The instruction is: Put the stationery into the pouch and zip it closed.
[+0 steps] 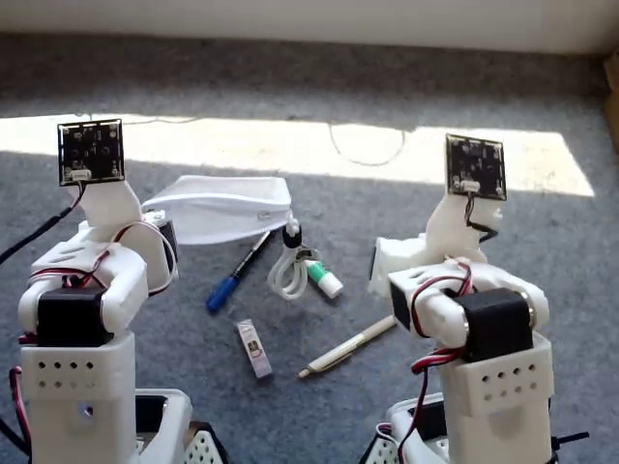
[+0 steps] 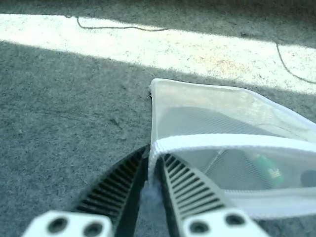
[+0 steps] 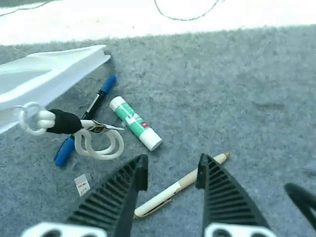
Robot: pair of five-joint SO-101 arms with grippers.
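Observation:
A white mesh pouch (image 1: 224,206) lies at the back left with its mouth held open. My left gripper (image 2: 151,168) is shut on the pouch's white rim (image 2: 207,143) at one corner. On the carpet between the arms lie a blue pen (image 1: 235,275), a coiled white cord with a black band (image 1: 288,263), a green-and-white glue stick (image 1: 325,279), a small white box (image 1: 254,348) and a beige pen (image 1: 346,349). My right gripper (image 3: 173,163) is moving part open, high above the carpet, with nothing between its fingers. The glue stick (image 3: 135,123) lies just beyond the beige pen.
The floor is grey carpet with a sunlit band (image 1: 319,150) at the back, and a thin dark wire (image 1: 368,150) crosses it. Both arm bases (image 1: 77,396) stand at the near edge. Open carpet lies to the right of the beige pen.

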